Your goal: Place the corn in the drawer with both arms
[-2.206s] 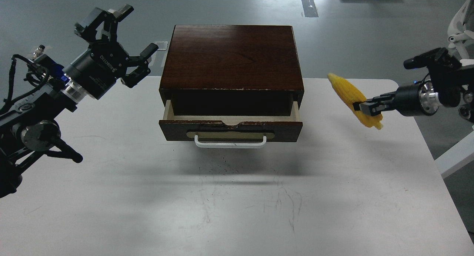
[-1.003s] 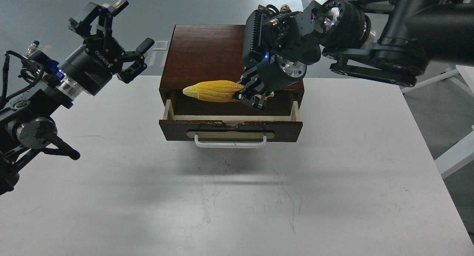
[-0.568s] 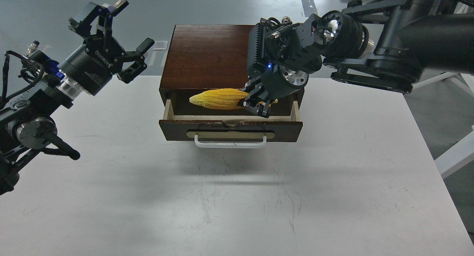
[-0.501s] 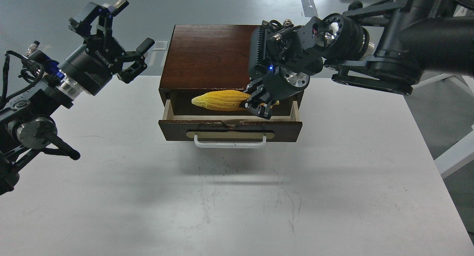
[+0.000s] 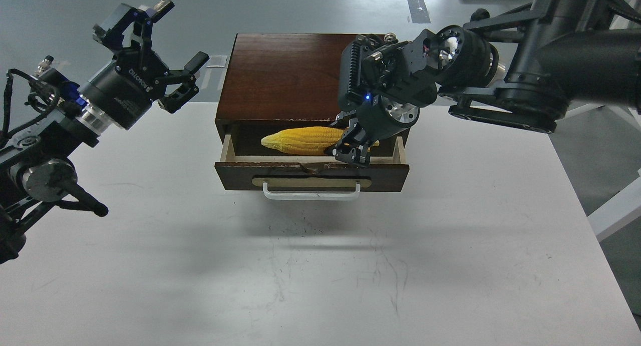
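Note:
The yellow corn (image 5: 303,139) lies level across the open drawer (image 5: 310,171) of the dark brown box (image 5: 300,75), its tip pointing left, low in the drawer's opening. My right gripper (image 5: 352,148) reaches in from the upper right and is opening around the corn's thick right end. My left gripper (image 5: 160,50) is open and empty, raised above the table's far left corner, well left of the box. The drawer's white handle (image 5: 311,191) faces me.
The box stands at the far middle of the white table (image 5: 320,266). My right arm's bulky wrist (image 5: 395,85) hangs over the box's right half. A white chair base (image 5: 618,206) stands off the table's right edge.
My right arm swung in from the right with the corn and has lowered it from above the box's front edge down into the drawer opening. My left arm has hardly moved.

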